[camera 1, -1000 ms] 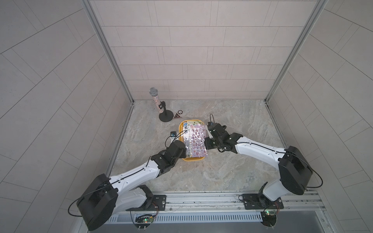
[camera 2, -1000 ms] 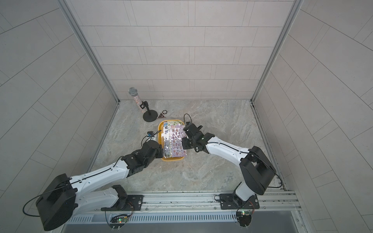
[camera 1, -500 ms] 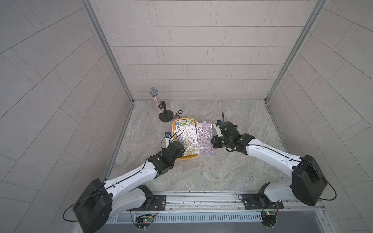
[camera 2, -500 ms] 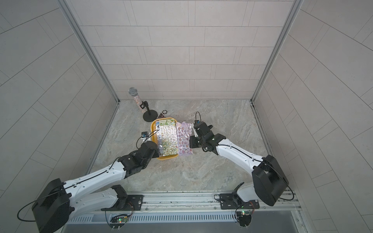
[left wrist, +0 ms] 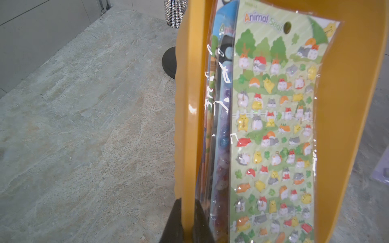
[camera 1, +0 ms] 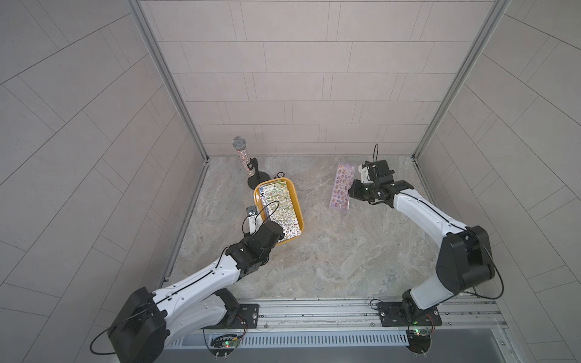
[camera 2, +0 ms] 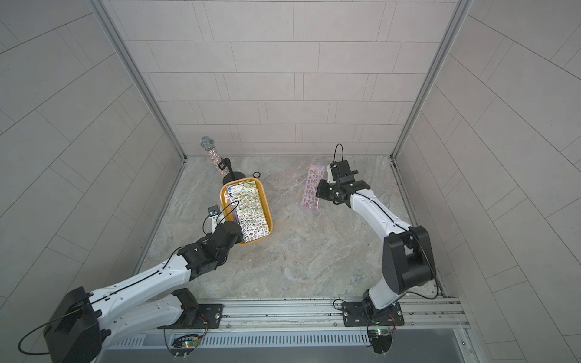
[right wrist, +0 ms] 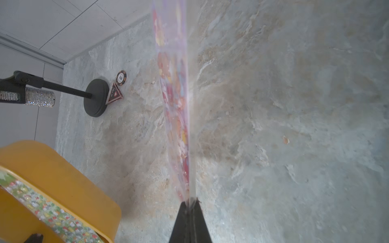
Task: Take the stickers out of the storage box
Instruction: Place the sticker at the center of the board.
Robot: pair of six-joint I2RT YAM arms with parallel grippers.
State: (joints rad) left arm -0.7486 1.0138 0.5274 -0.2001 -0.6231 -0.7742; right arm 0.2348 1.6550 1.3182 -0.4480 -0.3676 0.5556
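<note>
On the right side of the table (camera 1: 317, 257), well apart from the box (camera 1: 299, 211), my right gripper (camera 1: 352, 192) is pinched fully closed on one edge of a single pink sheet (camera 1: 340, 188). In the right wrist view that sheet runs out edge-on from the fingertips (right wrist: 185, 212), sagging a little to one side. I can't tell whether its far end touches the table.

The rest of the stickers (camera 1: 280, 210) sit in the box, near the left back of the table. The left wrist view shows a green animal sheet (left wrist: 273, 130) lying face-up on top, with several more tucked on edge between it and one wall.

I judge these sheets to be very light, thin and floppy. Their glossy clear sleeves look slippery, so two could slide out together, or one could slip from a weak pinch. They won't break, but a hard squeeze on the printed figures might crease them. The best hold seems to be a bare edge or corner, gripped deep enough that the sheet doesn't droop out.

My left gripper (left wrist: 188, 212) is also closed, its two dark fingers clamped either side of the box's wall, one inside and one outside. It carries no sticker. I read that grip as steadying the box, which looks light enough to skid.
</note>
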